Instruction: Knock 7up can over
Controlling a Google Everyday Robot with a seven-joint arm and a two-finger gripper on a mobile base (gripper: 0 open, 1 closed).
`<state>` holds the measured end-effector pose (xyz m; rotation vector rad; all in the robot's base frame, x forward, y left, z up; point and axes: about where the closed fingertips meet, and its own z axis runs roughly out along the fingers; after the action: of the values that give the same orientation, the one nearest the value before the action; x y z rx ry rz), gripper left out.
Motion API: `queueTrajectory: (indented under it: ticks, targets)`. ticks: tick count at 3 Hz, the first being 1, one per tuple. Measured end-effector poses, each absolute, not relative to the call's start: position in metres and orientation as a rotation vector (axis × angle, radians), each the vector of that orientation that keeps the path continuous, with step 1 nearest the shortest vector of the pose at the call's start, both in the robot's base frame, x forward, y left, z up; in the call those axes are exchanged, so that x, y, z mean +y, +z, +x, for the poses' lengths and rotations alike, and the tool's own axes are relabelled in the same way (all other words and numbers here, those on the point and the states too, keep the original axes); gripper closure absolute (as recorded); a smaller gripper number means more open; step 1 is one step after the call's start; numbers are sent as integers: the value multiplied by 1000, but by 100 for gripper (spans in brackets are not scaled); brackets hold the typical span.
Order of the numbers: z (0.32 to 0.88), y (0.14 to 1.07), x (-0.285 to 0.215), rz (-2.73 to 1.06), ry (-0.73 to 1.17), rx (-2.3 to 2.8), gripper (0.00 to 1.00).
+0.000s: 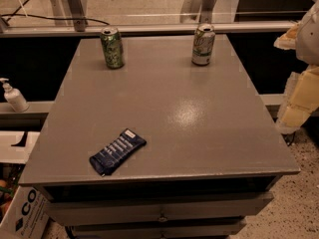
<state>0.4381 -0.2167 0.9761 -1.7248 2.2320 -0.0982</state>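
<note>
1. Taking the middle of the grey table (199, 133) as the centre of a dial, the 7up can (203, 45) stands upright at about 1 o'clock, close to the far edge. It is pale with light green markings and a silver top.
2. A darker green can (112, 48) stands upright at about 11 o'clock, also near the far edge and well apart from the 7up can.
3. A blue packet (117, 151) lies flat at about 7 o'clock, near the front edge, with its long side slanted.
4. The gripper (299, 101) hangs at about 3 o'clock, off the right side of the table and partly cut off by the picture's border. It is well apart from the 7up can and touches nothing on the table. Whether it is spread or pressed together cannot be told.
5. A white pump bottle (13, 96) stands on a ledge at about 9 o'clock, off the table.
6. A cardboard box (22, 213) sits on the floor at about 8 o'clock, below the table's front left corner.
</note>
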Motion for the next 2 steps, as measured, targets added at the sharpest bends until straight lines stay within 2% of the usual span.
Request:
queueTrajectory:
  ticks: [2]
  targets:
    - [452, 972, -211, -1677, -43, 2205, 0]
